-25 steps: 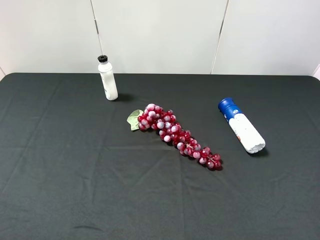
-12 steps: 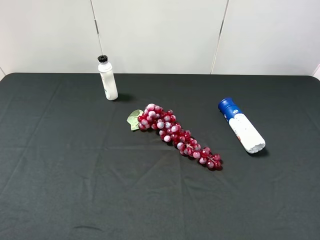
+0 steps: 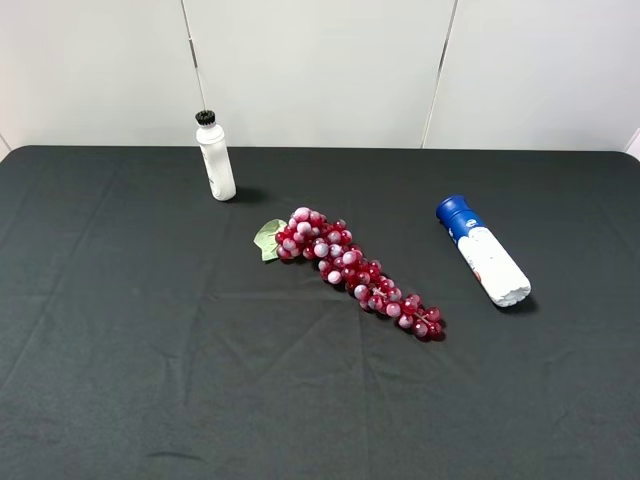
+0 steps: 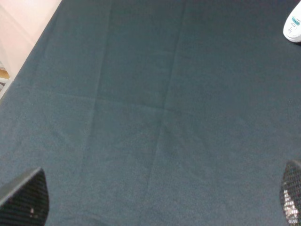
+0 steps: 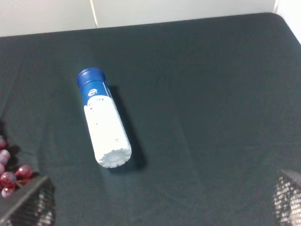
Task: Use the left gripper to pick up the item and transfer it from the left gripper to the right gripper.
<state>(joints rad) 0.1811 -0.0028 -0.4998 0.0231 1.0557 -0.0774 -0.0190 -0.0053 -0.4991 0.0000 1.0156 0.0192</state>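
The item, a canister [image 3: 482, 251] with a blue cap and white body, lies on its side at the right of the dark table, cap toward the far wall. It also shows in the right wrist view [image 5: 103, 119]. Neither arm shows in the exterior high view. My left gripper [image 4: 160, 197] is open over bare cloth, only its two fingertips [image 4: 26, 195] showing. My right gripper [image 5: 162, 200] is open, fingertips [image 5: 28, 202] wide apart, some way short of the canister.
A bunch of red grapes [image 3: 352, 270] with a green leaf lies mid-table, left of the canister. A slim white bottle with a black cap [image 3: 214, 157] stands upright at the back left; its base shows in the left wrist view [image 4: 294, 26]. The table's left edge [image 4: 28, 61] is near.
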